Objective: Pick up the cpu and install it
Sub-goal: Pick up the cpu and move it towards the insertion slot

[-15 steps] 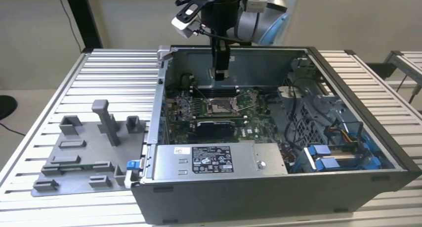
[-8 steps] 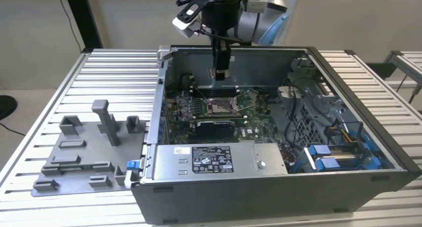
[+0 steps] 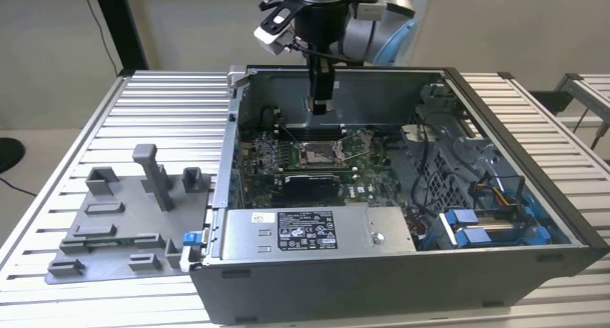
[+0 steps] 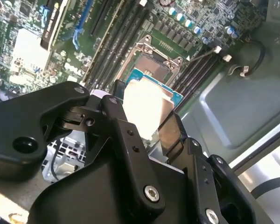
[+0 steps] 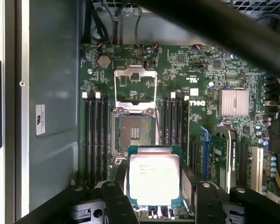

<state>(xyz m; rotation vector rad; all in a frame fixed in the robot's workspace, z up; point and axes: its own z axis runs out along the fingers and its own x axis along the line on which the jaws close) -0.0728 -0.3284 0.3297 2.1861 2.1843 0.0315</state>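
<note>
1. First wrist view: the hand (image 5: 153,203) is seen clamped on the cpu (image 5: 154,179), with its fingers (image 5: 113,201) pressed against two opposite edges and the silver top turned up.
2. The same grip is shown in the second wrist view, where the cpu (image 4: 147,109) is held clear of the board and is not yet seated.
3. Below the chip, the socket (image 5: 133,133) lies bare with its cover plate (image 5: 135,84) folded open. The cpu is roughly above the socket, still well up from it.
4. In the exterior view, the hand (image 3: 321,103) hangs inside the case (image 3: 381,285) above the motherboard (image 3: 372,167). The case is carried by the worktop (image 3: 153,106).
5. Bent socket pins are judged the main danger, whether from a tilted or misaligned descent or from a chip lowered in the wrong orientation. A slip from so narrow an edge grip could drop the chip onto the pins.
</note>
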